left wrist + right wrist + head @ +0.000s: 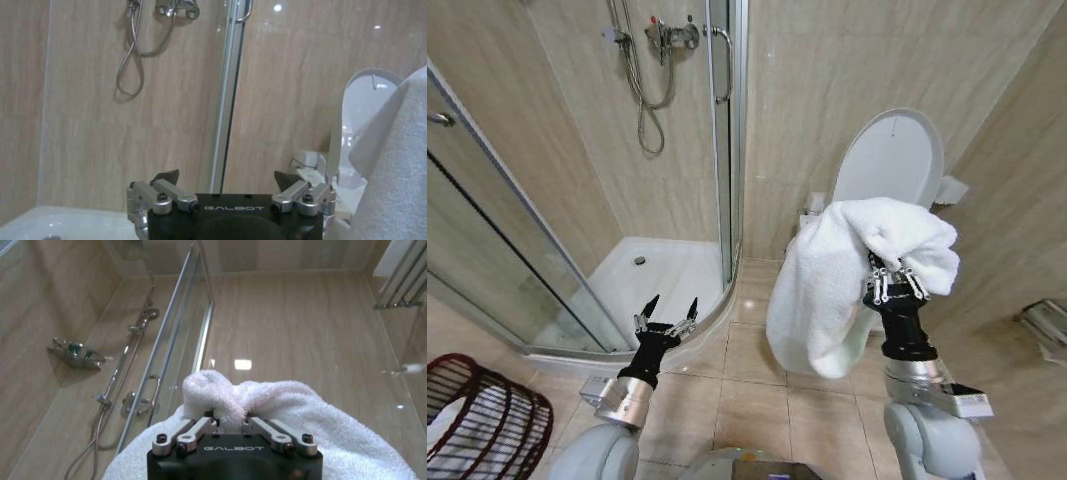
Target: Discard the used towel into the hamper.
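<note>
A white towel (827,280) hangs in the air in front of the toilet, bunched at the top and draping down to the left. My right gripper (895,280) is shut on its bunched top; in the right wrist view the fingers (200,426) pinch a fold of the towel (267,400). The hamper (482,415), a dark red-brown ribbed basket, stands on the floor at the lower left corner. My left gripper (667,318) is raised over the floor by the shower, open and holding nothing; its spread fingers (167,177) show in the left wrist view, with the towel (400,165) beside it.
A curved glass shower enclosure (577,250) with a white tray fills the left. A toilet with raised lid (889,160) stands against the back wall. A metal rack (1045,322) sits on the right wall. Beige tiled floor (747,390) lies between shower and toilet.
</note>
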Robot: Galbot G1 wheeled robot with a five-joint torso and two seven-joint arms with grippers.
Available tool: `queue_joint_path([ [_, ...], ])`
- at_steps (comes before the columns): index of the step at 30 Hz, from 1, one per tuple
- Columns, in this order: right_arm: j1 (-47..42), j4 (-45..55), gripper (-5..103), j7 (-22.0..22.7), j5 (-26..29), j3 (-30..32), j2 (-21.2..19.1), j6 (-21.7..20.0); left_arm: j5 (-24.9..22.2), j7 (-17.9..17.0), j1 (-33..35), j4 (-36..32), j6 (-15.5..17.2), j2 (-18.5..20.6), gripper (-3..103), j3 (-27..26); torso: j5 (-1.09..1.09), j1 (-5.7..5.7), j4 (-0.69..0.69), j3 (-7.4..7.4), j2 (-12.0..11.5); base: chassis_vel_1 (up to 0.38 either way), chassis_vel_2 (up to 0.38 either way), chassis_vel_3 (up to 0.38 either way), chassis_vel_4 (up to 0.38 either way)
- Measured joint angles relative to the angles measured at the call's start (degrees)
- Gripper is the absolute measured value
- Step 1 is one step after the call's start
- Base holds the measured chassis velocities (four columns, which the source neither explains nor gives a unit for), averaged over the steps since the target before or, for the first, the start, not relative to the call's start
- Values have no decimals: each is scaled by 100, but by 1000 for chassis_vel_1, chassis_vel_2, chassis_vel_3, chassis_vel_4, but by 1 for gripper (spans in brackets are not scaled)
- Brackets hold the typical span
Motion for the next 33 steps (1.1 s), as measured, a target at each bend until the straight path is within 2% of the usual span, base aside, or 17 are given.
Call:
queue_joint_path([
  [33,-583,238,14,-77,-227,-29,299,104,0,0,0,0,0,0,97,0,0,300,0,482,784,0,0,0,0],
])
